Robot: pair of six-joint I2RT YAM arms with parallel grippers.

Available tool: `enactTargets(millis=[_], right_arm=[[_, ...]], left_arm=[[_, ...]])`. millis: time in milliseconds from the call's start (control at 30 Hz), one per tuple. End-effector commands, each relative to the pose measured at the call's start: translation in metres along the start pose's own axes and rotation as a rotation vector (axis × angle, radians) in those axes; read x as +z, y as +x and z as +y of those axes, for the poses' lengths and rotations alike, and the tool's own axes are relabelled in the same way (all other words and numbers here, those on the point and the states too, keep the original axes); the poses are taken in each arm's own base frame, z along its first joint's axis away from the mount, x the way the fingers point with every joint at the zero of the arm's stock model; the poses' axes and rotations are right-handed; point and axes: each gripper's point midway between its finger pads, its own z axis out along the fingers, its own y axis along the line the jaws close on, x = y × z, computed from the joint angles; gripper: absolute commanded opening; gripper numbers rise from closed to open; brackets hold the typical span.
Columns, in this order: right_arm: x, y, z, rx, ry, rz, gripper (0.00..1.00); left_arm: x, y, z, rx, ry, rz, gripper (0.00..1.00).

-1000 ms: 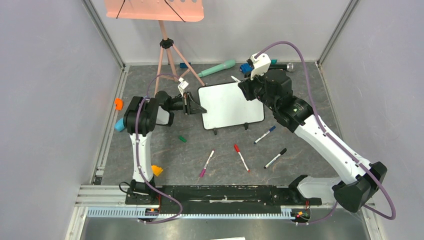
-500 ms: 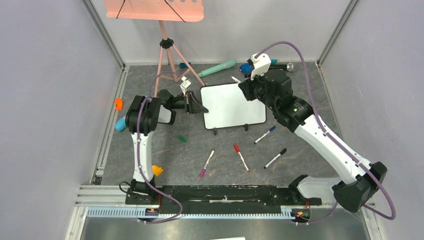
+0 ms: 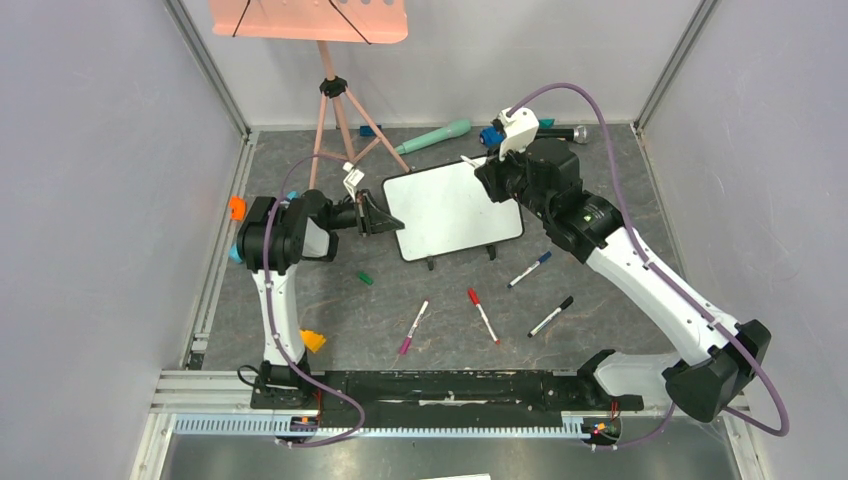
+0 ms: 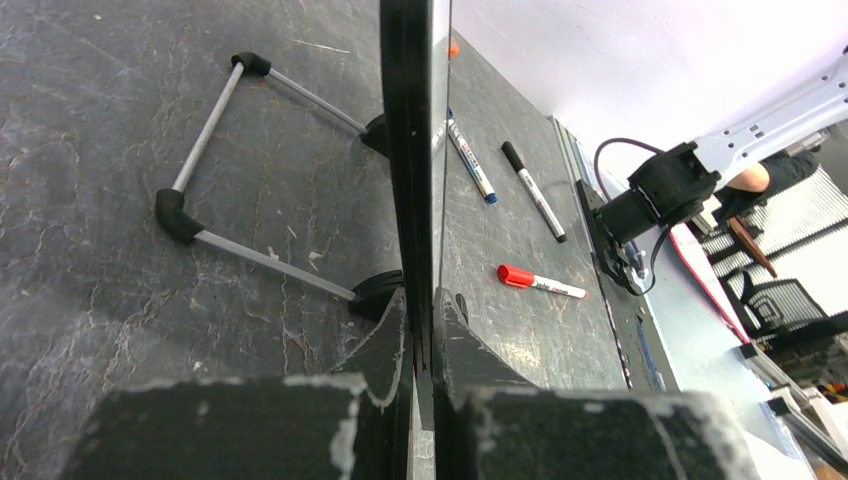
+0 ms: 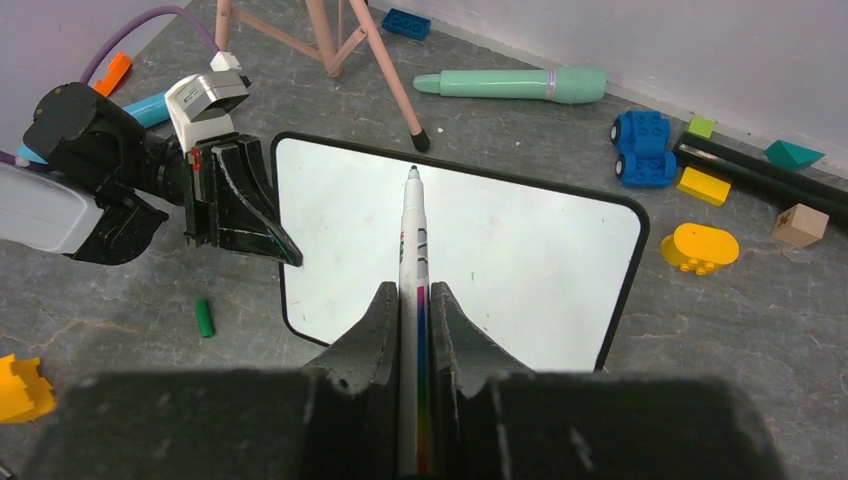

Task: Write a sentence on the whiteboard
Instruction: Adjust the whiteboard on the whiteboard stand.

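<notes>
The whiteboard (image 3: 455,210) was seen near the middle of the table (image 3: 440,350), apparently resting on its two small feet. Compared with one second before, it had been carried a little to the left and slightly turned, and the left arm (image 3: 280,240) had been drawn back in the same direction. The left gripper (image 4: 425,330) was clamped on the left edge of the board, so the board was held and not free. The right gripper (image 5: 415,300) was closed on a white marker (image 5: 413,220), which was pointed at the upper part of the board. Whether the tip was touching could not be told. No letter of the sentence was found, and the face of the board was blank. It was judged that the board was only being positioned and that writing was not yet begun. A green cap (image 3: 365,278) was lying on the table near the board.
</notes>
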Motion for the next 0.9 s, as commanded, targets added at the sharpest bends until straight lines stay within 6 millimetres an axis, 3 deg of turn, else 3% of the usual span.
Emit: enactTargets(millis=[0,133,267,367,533,633,767,867], right_arm=[[-0.001,-0.02,0.004,0.017,-0.02,-0.048,0.0],[0.0,-0.022,0.004,0.023,-0.019,-0.052,0.0],[0.001,-0.019,0.007,0.029,-0.033,-0.048,0.0],[0.0,-0.021,0.007,0.028,-0.035,-0.052,0.0],[-0.001,-0.023,0.006,0.019,-0.032,-0.057,0.0],[-0.001,-0.023,0.006,0.015,-0.032,-0.058,0.0],[-0.001,-0.024,0.005,0.009,-0.031,-0.061,0.0],[-0.002,-0.024,0.005,0.003,-0.029,-0.06,0.0]], left_arm=[[0.007,0.02,-0.005,0.136,0.11,0.092,0.02],[0.008,0.021,-0.014,0.163,0.141,0.116,0.03],[0.008,0.019,-0.016,0.167,0.14,0.114,0.16],[0.008,0.016,-0.017,0.17,0.126,0.099,0.02],[0.007,0.014,-0.016,0.174,0.114,0.088,0.03],[0.007,0.014,-0.018,0.175,0.119,0.093,0.19],[0.007,0.013,-0.019,0.179,0.115,0.088,0.19],[0.007,0.012,-0.021,0.181,0.118,0.09,0.32]])
